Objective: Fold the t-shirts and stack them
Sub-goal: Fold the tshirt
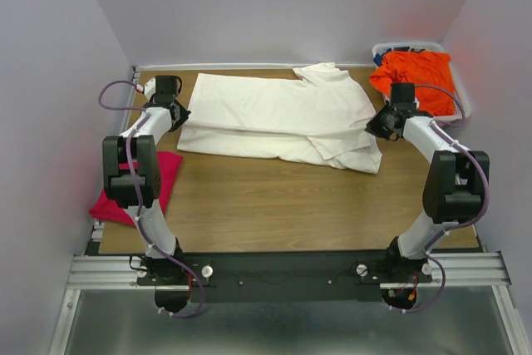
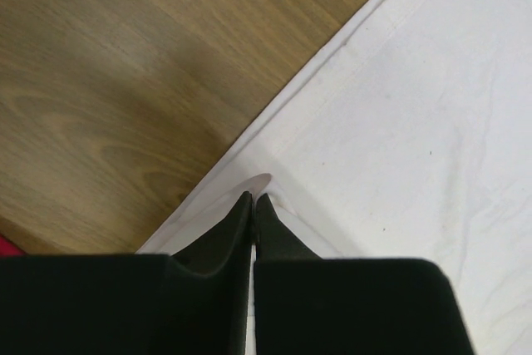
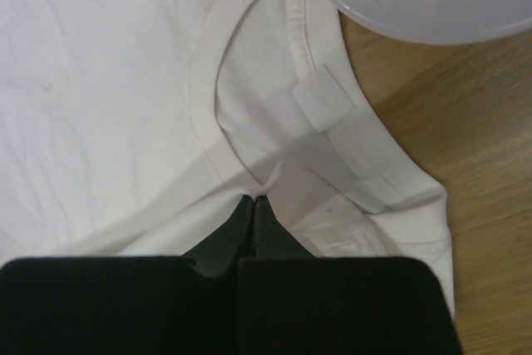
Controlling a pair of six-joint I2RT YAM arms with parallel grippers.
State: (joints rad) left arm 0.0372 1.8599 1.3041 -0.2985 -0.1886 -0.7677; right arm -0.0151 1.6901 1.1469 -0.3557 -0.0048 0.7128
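With left pincer (image 2: 253, 202) and right pincer (image 3: 254, 202) each clenched on opposite ends of the cream-white t-shirt (image 1: 274, 114) lying on the table (image 1: 274, 205), we should lay the held edge down and let go.

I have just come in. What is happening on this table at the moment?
Two robot arms are working on the cream-white t-shirt, which lies spread on the table and seems partly folded. The left gripper is pinched shut on its hem edge, and the right gripper is pinched shut on cloth by the collar. The orange t-shirt sits in the white basket at the far right corner. The pink t-shirt lies at the near left edge.
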